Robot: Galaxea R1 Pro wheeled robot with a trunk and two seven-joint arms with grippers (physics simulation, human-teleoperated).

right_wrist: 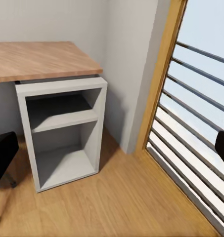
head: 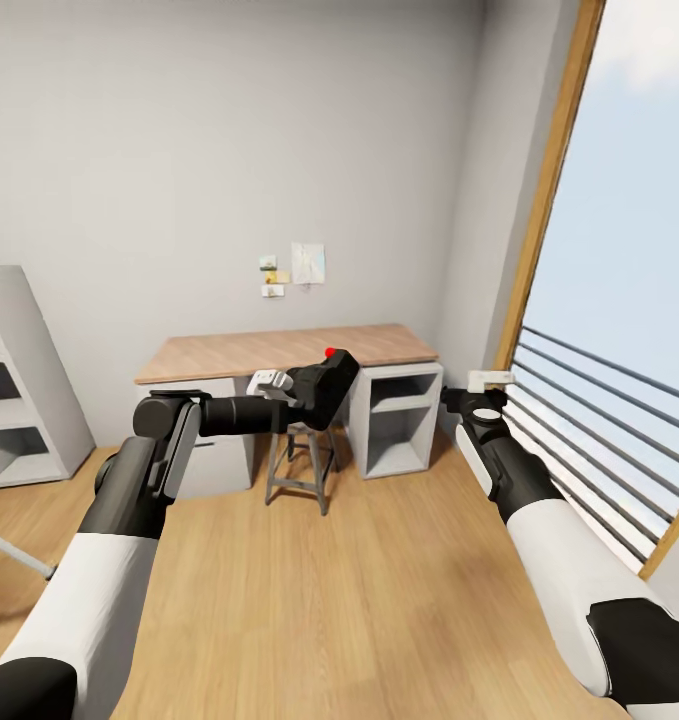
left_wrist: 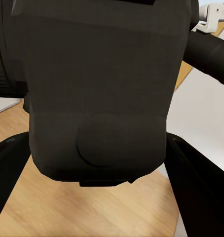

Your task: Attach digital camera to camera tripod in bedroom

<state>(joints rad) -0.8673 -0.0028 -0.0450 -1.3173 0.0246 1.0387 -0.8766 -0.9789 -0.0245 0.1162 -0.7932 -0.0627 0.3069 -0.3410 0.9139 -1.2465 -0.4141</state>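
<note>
The digital camera (head: pixel 324 388) hides the left gripper's fingers in the head view, and its body spills past the left wrist picture's edges. The stool (head: pixel 301 462) top sits behind the forearm. The notes (head: pixel 293 266) pinned on the wall are too small to read. The white shelf (head: pixel 19 400) is cut off at the edge.

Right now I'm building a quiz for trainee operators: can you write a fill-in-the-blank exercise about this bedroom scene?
1. The matte-black digital camera with a red top button is held by the ____ gripper.
2. The grey four-legged metal stool stands in front of the wood-topped ____.
3. The right gripper holds ____.
4. Small notes hang on the pale grey ____.

Missing words: left; desk; nothing; wall
</note>
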